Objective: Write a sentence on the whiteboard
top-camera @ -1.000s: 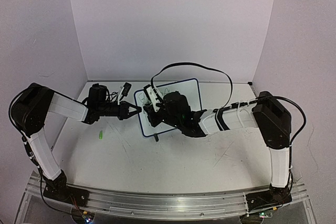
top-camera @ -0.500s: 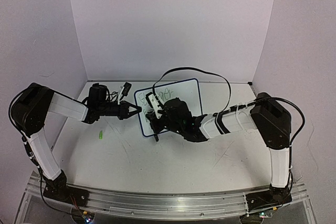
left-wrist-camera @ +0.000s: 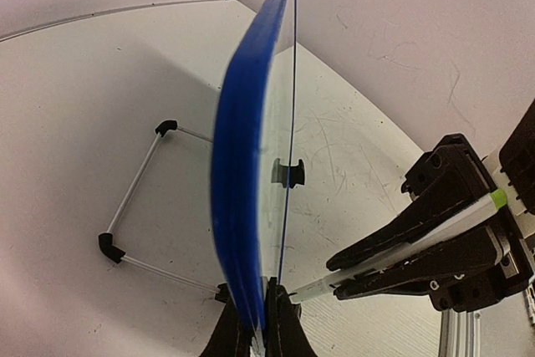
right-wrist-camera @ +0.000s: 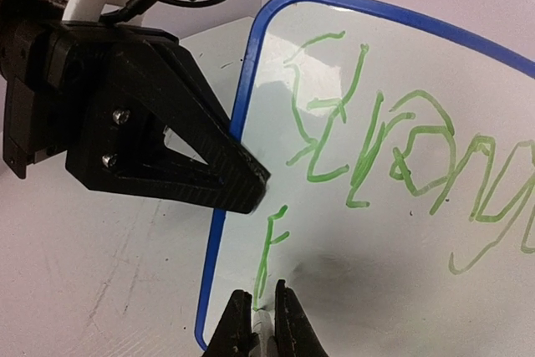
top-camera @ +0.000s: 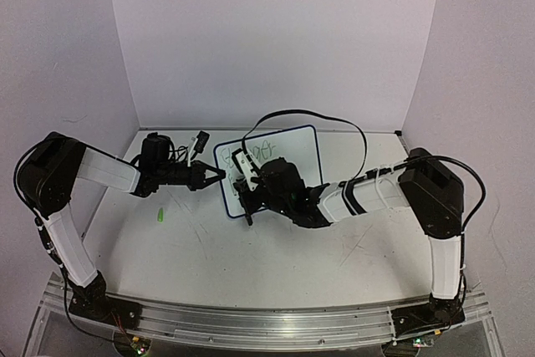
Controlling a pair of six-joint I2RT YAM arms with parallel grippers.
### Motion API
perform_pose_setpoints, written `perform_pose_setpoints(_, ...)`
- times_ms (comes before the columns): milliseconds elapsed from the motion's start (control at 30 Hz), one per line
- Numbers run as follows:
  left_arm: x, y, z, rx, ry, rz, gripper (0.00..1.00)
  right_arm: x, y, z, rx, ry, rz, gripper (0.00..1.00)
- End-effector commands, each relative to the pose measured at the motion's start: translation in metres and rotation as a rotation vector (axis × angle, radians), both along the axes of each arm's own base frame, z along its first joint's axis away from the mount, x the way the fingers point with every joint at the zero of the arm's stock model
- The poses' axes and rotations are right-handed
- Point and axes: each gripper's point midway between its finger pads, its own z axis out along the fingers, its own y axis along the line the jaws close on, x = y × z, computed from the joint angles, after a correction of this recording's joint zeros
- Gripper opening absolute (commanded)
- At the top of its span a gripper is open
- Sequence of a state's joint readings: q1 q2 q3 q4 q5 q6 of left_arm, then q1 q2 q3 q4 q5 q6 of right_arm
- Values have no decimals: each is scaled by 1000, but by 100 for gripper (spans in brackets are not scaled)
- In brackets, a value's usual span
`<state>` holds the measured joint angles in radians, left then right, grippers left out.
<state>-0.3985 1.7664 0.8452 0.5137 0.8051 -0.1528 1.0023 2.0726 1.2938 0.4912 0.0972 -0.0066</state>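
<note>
Left gripper (left-wrist-camera: 257, 319) clamped the whiteboard (right-wrist-camera: 435, 290) by its edge mid-table, steadying it against writing pressure; right gripper (right-wrist-camera: 257, 315) pinched the pen (left-wrist-camera: 460, 219), tip on the board (apparently starting line two) beneath the sentence (right-wrist-camera: 376, 152)

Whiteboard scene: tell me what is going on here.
Writing is under way on the whiteboard, which stands on the table. The left tool is shut on its left edge, steadying it. The right tool is shut on a pen whose tip is at the board's face. The sentence has one green line done and a single letter of a second line below.
</note>
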Motion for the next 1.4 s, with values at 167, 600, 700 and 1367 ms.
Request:
perform_pose_setpoints(167,20,12,-14,94,-68,79,0,13,-15,80,102,-121,-41,0)
perform_pose_setpoints(600,20,12,-11,93,-76,80,0,6,22,55,118,-35,97,0)
perform_pose_setpoints(700,20,12,-12,93,-74,79,0,7,24,52,123,-23,94,0)
perform_pose_setpoints(1367,21,13,-10,96,-83,82,0,33,-6,41,61,-46,-129,0)
